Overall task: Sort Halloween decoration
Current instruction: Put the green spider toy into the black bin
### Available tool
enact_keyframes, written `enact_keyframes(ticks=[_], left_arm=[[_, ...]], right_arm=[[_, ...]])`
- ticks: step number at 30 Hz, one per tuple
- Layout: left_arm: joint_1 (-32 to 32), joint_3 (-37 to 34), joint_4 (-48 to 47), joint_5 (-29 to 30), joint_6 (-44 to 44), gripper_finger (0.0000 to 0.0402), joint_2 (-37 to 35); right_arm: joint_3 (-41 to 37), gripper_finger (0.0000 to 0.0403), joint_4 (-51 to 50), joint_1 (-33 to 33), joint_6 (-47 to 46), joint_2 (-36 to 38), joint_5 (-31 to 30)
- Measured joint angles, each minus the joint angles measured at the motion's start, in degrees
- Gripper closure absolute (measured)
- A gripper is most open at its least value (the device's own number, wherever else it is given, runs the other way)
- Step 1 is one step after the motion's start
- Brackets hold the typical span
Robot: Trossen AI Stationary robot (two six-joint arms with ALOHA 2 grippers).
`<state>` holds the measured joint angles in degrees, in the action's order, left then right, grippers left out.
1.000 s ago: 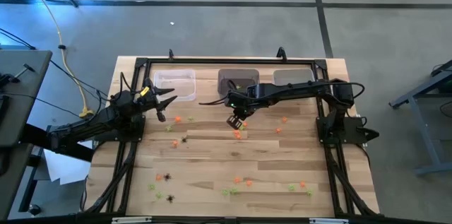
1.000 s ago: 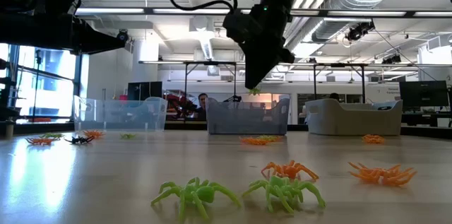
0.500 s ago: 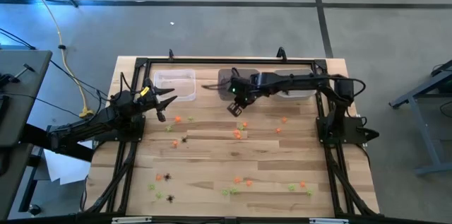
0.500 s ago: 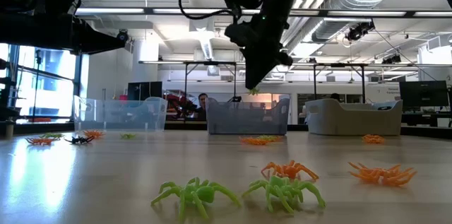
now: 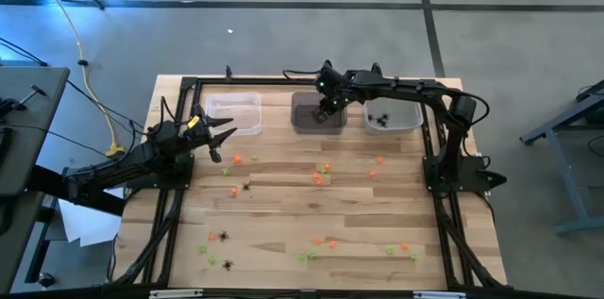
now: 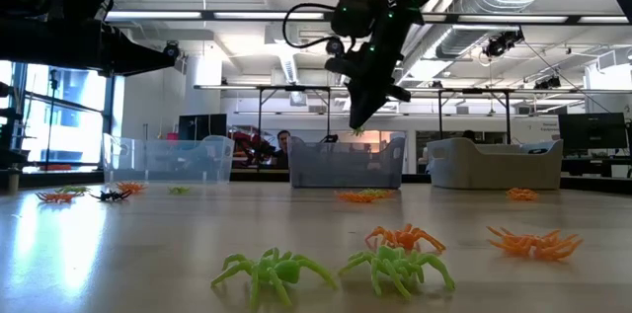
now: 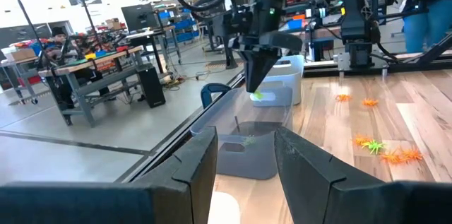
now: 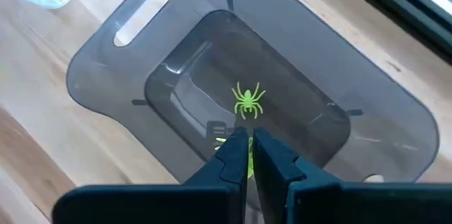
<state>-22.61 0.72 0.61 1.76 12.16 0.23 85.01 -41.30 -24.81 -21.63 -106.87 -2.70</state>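
- Right gripper (image 5: 326, 110) hung over the middle bin (image 5: 304, 122), fingers nearly together, clamped on a lime-green spider (image 8: 230, 155) at the tips.
- In the low view, same gripper (image 6: 355, 130) pointed down above the bin's rim (image 6: 346, 165), green spider (image 6: 356, 132) at its tip.
- One more green spider (image 8: 247, 101) lay flat on the bin floor (image 8: 191, 93), right below the fingers.
- Left gripper (image 5: 223, 134) waited near the left bin (image 5: 233, 113), fingers (image 7: 196, 167) apart, holding nothing.
- Right bin (image 5: 394, 115) held black spiders (image 5: 378, 119).
- Rest of the decorations scattered over the table (image 5: 283, 214): orange and green pieces (image 5: 320, 177) at mid-table, a black spider (image 5: 246, 186) beside the left arm, more black ones (image 5: 225, 237) near the front left edge, orange and green ones (image 5: 317, 242) along the front.
- Closest to the low camera: two green spiders (image 6: 273, 273) and two orange ones (image 6: 533, 243).
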Motion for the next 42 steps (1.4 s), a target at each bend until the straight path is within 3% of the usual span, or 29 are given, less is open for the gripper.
enact_keyframes(ticks=[4, 15, 19, 29, 36, 42], left_arm=[[0.00, 0.02, 0.00, 0.00, 0.00, 0.0271, 0.01], [0.00, 0.01, 0.00, 0.00, 0.00, 0.0271, 0.01], [0.00, 0.01, -0.01, 0.00, 0.00, 0.0271, 0.02], [0.00, 0.02, -0.01, 0.00, 0.00, 0.0271, 0.00], [0.00, 0.00, -0.01, 0.01, 0.00, 0.0271, 0.01], [0.00, 0.00, 0.00, 0.00, 0.00, 0.0271, 0.01]], right_arm=[[0.00, 0.0371, -0.01, -0.07, 2.82, 0.00, -0.93], [0.00, 0.0255, -2.13, 1.13, 3.37, 0.09, -1.75], [0.02, 0.0252, -6.91, 5.56, 0.50, 1.75, -2.24], [0.07, 0.0263, -10.97, 23.33, -10.04, 2.02, -11.22], [0.04, 0.0263, -11.60, 25.30, -15.77, -3.19, -11.44], [0.04, 0.0263, -10.56, 25.19, -18.07, -6.75, -6.00]])
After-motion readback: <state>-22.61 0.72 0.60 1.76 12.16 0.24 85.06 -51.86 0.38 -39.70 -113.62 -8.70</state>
